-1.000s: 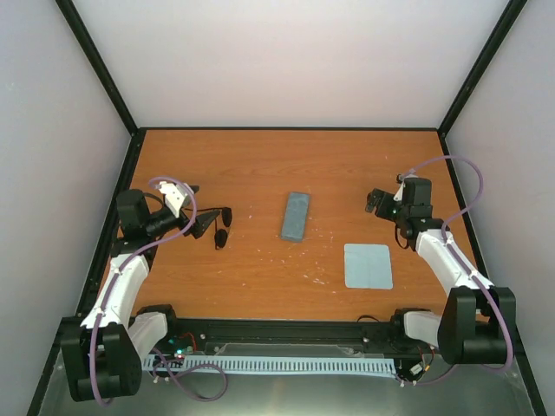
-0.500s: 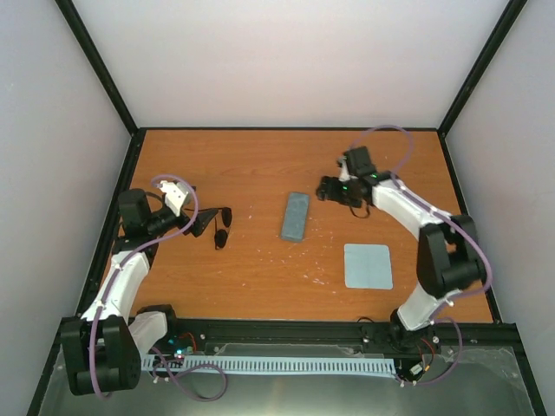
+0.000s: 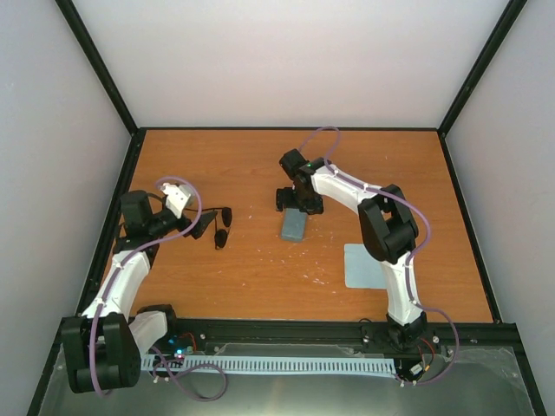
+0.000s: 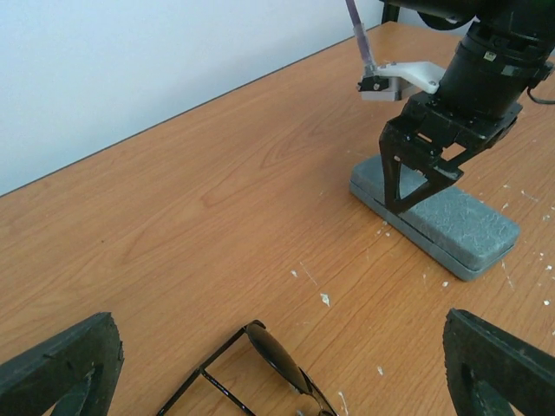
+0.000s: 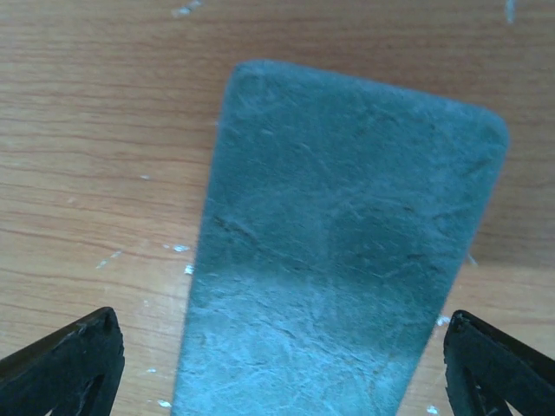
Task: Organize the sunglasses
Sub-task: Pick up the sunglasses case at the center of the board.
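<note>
Top external view: the wooden table carries three items. The sunglasses lie on its left part, just in front of the left gripper and well apart from the grey-blue case at the centre. The case is closed and lies flat with its long axis running roughly from near to far. A pale blue square cloth lies flat to the right of the case, nearer the arm bases, not touching it.

Left wrist view: the left gripper is spread wide, its two dark fingers at the lower corners of the frame, grasping nothing. The sunglasses rest on the wood between and below them (one dark lens and a thin black arm are visible; the rest is cut off by the lower edge). The fingers do not touch the frame. Beyond, the right gripper stands over the far end of the case, fingers pointing down.

Right wrist view: the right gripper is likewise released, its fingers set wide on either side of the case, which fills the middle of the frame. The textured lid faces the camera. No contact between the fingers and the case is visible.
</note>
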Robot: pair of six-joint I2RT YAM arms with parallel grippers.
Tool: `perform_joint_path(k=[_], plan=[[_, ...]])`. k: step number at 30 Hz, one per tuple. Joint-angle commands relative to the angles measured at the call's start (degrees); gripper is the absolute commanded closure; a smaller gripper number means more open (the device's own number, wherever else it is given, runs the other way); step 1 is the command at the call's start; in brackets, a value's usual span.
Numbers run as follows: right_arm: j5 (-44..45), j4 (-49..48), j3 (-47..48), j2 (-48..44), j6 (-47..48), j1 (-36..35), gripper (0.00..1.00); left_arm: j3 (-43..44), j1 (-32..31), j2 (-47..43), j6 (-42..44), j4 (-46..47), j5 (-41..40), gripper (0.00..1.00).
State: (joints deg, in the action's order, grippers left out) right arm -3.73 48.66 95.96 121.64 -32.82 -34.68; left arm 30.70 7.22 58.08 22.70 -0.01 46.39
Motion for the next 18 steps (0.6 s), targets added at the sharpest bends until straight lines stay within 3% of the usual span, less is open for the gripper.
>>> perform_joint_path(k=[1, 18], plan=[[3.1, 5.1, 2.1, 0.5, -2.8, 0.1, 0.03, -0.4, 0.1, 0.8, 2.1, -0.5, -0.4, 0.01], [3.7, 6.9, 3.8, 2.5, -3.0, -1.1, 0.06, -1.6, 0.1, 1.4, 1.8, 0.8, 0.6, 0.01]])
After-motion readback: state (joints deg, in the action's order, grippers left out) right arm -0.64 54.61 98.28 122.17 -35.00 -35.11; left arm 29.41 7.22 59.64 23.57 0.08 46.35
